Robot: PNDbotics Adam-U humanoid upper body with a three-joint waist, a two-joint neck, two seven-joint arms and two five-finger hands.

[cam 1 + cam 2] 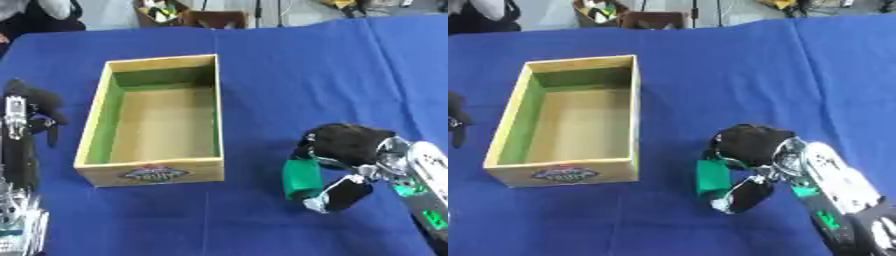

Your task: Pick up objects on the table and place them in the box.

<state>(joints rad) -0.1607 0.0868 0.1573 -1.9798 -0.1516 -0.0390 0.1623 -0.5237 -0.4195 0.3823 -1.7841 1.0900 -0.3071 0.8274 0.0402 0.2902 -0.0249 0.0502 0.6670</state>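
Here, nearest the camera in the lower right of the frame, the right hand (350,150) comes in from the bottom right corner on its silver and black forearm and lies low over the blue tablecloth (297,75). Its fingers (337,140) curl downward and to the left, and the thumb (343,195) bends in below them, so that the two close from above and below on a green object (302,179). The green object is a small block-like thing, standing roughly upright between the fingertips and the thumb tip, at the hand's left side and towards the box. It touches the fingers at its upper edge and the thumb at its lower right; whether its base touches the cloth or is lifted just clear cannot be told.

In the lower left of the frame the left hand (33,107) shows at the edge, above its black and silver forearm, which runs up from the bottom left corner. Its dark fingers droop, slightly bent, and hold nothing; it is just beside the box's left wall but apart from it.

Further back, left of centre, sits the box (150,176), a yellow-rimmed rectangular cardboard tray with green inner walls, a brown floor and a coloured label on its near wall. The green object lies well to the right of the box's near right corner, outside it.

Beyond the far edge of the cloth, at the top of the frame, lies dark clutter that is hard to make out.
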